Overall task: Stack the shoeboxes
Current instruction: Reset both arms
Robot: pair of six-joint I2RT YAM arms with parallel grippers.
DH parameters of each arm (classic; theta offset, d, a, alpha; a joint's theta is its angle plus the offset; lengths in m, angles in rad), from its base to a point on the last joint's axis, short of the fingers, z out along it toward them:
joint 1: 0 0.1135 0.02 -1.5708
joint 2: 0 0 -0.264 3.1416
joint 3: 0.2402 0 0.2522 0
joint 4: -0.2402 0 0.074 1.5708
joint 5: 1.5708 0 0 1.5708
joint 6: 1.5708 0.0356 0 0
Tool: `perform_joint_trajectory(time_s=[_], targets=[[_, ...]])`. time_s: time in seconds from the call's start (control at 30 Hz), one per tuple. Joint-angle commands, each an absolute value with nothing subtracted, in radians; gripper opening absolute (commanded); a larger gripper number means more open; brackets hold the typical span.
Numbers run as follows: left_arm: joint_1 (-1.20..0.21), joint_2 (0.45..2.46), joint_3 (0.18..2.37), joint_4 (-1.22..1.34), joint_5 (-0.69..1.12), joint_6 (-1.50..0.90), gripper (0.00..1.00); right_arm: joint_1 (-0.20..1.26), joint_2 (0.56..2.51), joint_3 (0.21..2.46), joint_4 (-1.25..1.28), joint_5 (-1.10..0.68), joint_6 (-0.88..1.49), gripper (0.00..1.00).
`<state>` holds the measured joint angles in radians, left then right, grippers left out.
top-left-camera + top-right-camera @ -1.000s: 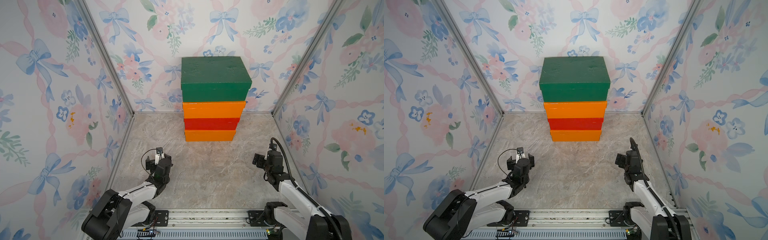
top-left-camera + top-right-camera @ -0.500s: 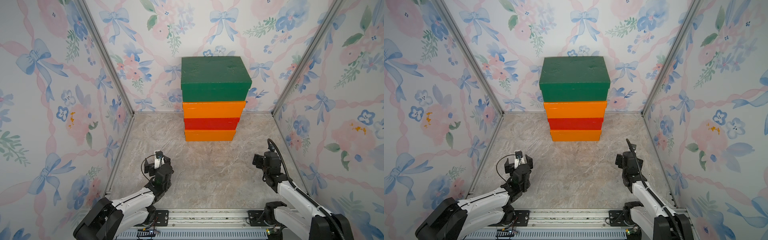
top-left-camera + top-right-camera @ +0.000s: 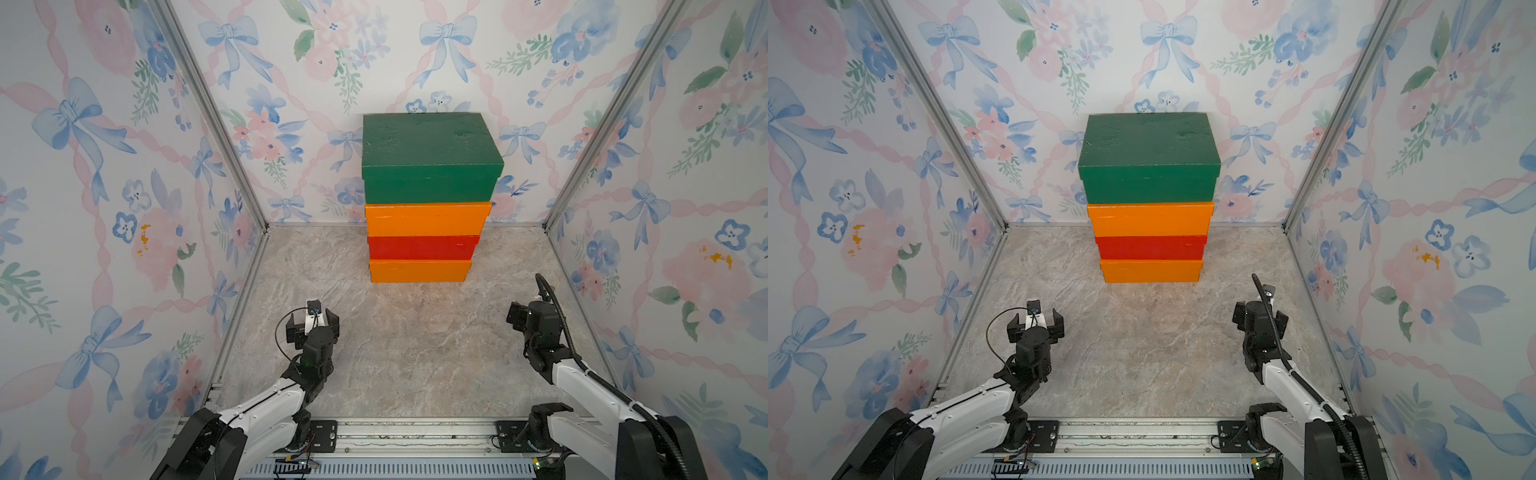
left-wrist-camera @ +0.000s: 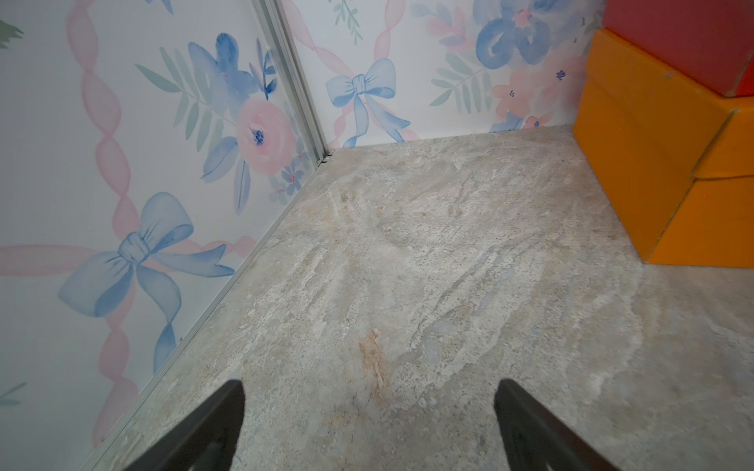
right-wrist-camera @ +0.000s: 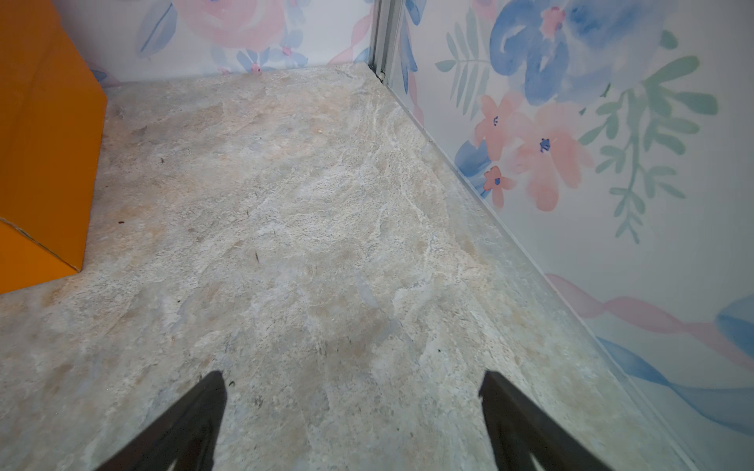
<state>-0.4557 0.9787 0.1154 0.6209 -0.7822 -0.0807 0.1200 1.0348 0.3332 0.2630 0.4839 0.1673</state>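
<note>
Four shoeboxes stand in one stack at the back wall in both top views: a dark green box on top, an orange box, a red box, and an orange box on the floor. My left gripper is open and empty near the front left, well short of the stack. At the front right my right gripper is also open and empty. The left wrist view shows the left gripper over bare floor, with the bottom orange box and the red box off to one side. In the right wrist view the right gripper is over bare floor, with one orange box at the picture's edge.
Floral walls close in the marble floor on the left, the back and the right. A metal rail with both arm bases runs along the front. Open floor lies between the grippers and the stack.
Both arms have shifted only slightly near the front, the left arm folding back a little. Both grippers stay open. The stack has not moved.
</note>
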Motion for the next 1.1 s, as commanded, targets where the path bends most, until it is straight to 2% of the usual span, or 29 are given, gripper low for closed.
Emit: perform_joint_trajectory(time_s=[0.0,0.17,0.43,1.07], targets=[[-0.424,0.975,0.108,0.668,-0.685,-0.063,0.98,0.132,1.054,0.313,0.351,0.505,0.142,0.97],[-0.391,0.971,0.084,0.739,-0.605,-0.043,0.98,0.145,1.085,0.294,0.459,0.502,0.109,0.97],[-0.363,1.057,0.101,0.834,-0.584,-0.029,0.98,0.163,1.154,0.273,0.63,0.492,0.071,0.97],[-0.322,1.279,0.108,1.195,-0.49,0.064,0.98,0.178,1.323,0.307,0.839,0.482,0.004,0.97]])
